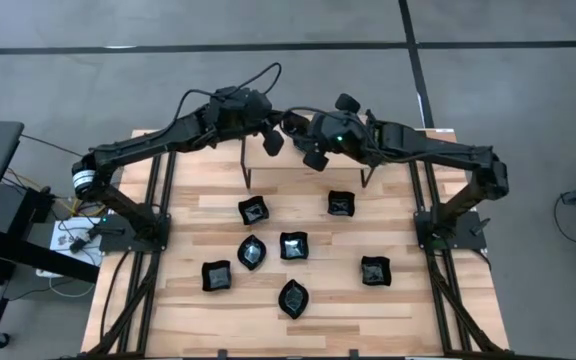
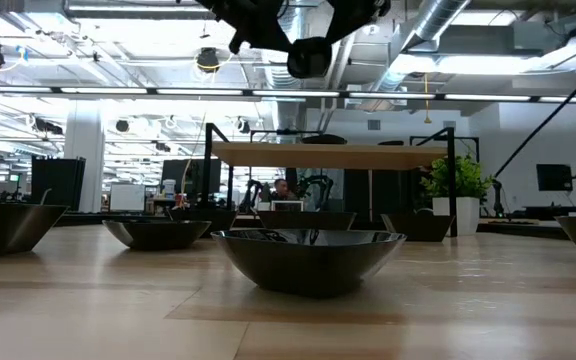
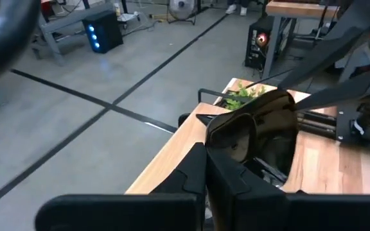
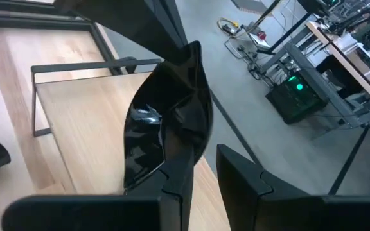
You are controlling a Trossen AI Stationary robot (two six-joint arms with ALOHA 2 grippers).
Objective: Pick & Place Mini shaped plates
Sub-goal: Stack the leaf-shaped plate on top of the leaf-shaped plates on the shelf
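- Both arms are raised over the far edge of the tabletop, grippers close together near the middle of that edge, above a small raised wooden shelf.
- Left gripper: fingers pressed together, pinching the end of a pointed leaf-shaped black plate. The plate is held on edge in the air, glossy inside facing the wrist camera.
- Right gripper: fingers partly open and empty, beside the plate in the left gripper, over the shelf.
- Seven more black plates lie flat on the tabletop, all apart from one another:
  - square one towards the far edge, left of centre
  - square one towards the far edge, right of centre
  - leaf mid-table, with a square just beside it
  - square towards the near-left
  - square on the right side
  - leaf nearest the front edge
- Low view: one plate sits right in front, others are spread behind it.
- A small green plant stands near the far right corner.
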